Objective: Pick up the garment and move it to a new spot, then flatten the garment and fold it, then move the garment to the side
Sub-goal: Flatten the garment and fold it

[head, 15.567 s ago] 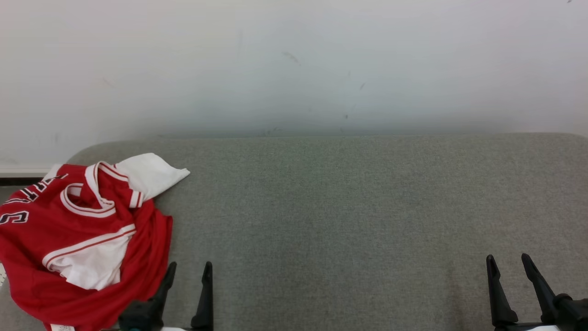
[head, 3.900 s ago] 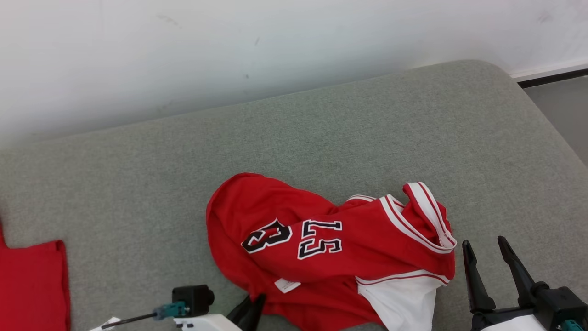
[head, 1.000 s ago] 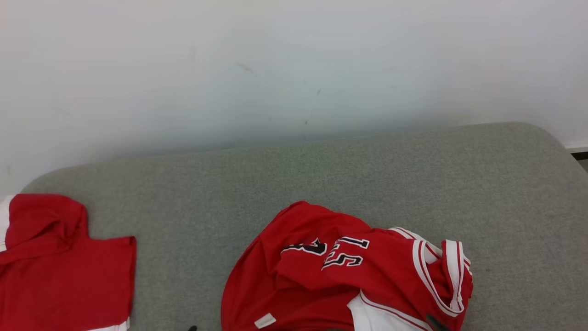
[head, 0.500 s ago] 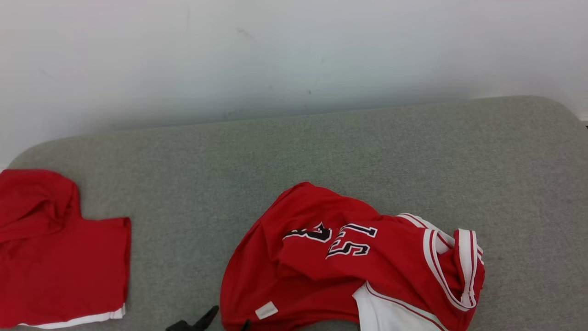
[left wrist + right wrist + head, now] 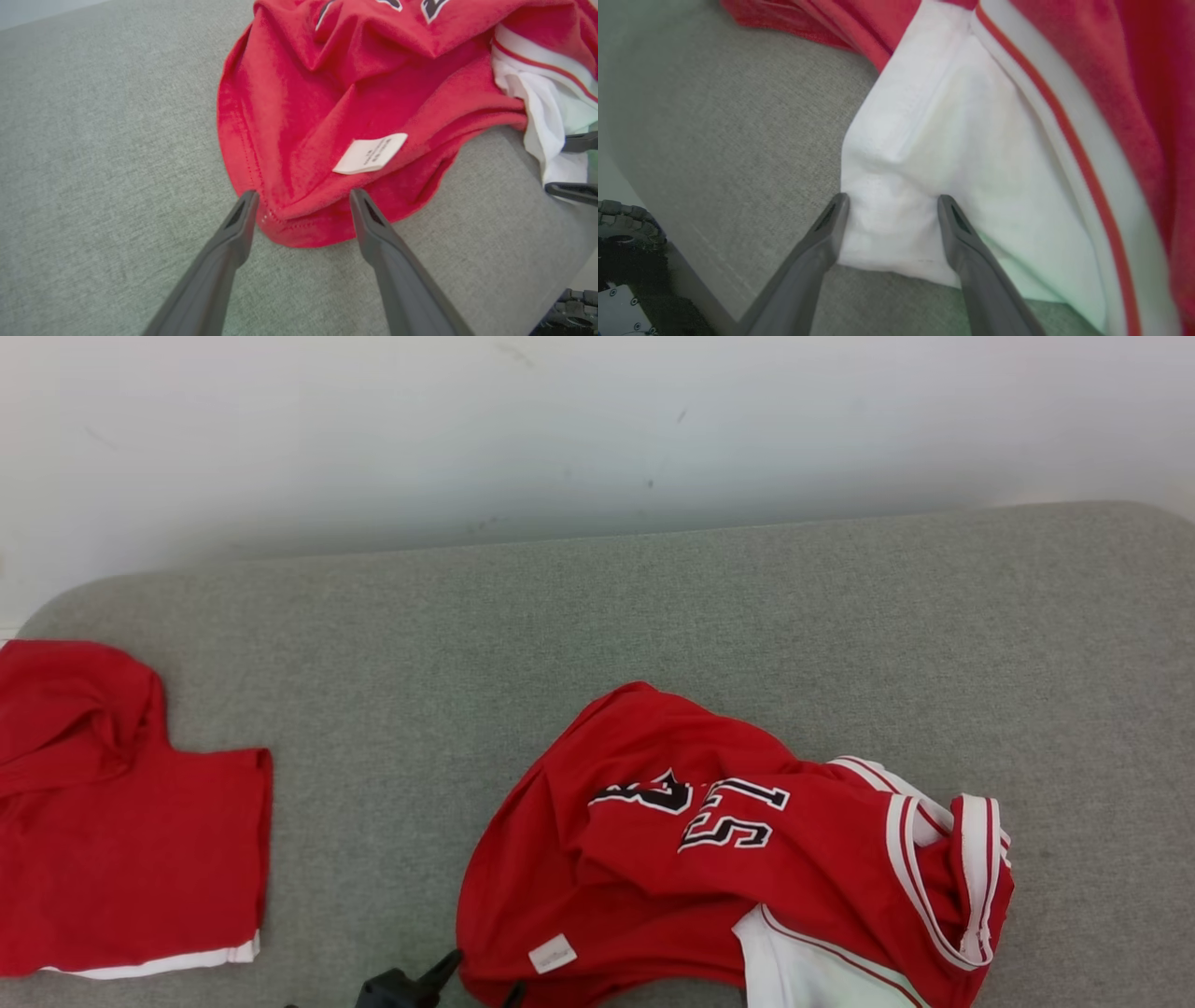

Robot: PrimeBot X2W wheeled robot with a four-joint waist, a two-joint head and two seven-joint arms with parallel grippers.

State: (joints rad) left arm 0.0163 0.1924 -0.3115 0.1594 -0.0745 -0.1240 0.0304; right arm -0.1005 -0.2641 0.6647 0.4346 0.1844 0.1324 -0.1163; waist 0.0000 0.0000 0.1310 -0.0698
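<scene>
The garment (image 5: 709, 859), a red jersey with black white-outlined numbers, lies crumpled on the grey cushion near its front edge, with a white sleeve (image 5: 803, 980) at the lower right. My left gripper (image 5: 481, 980) peeks in at the bottom edge, at the jersey's lower left hem. In the left wrist view this gripper (image 5: 302, 196) is open and the red hem (image 5: 299, 224) lies between its fingertips, below a white label (image 5: 369, 154). My right gripper (image 5: 893, 200) is open too, its fingers standing either side of a corner of the white sleeve (image 5: 924, 154). The right gripper's fingers (image 5: 572, 192) also show at the left wrist view's right edge.
A second red garment (image 5: 121, 821) with a white edge lies flat at the cushion's far left. The grey cushion (image 5: 653, 616) backs onto a white wall (image 5: 597, 420). Its front edge and part of the robot's base (image 5: 621, 224) show in the right wrist view.
The camera has shifted, so the whole picture sits a little differently. My left gripper's fingers have come further up into the head view, to the jersey's hem. The jersey itself lies unchanged.
</scene>
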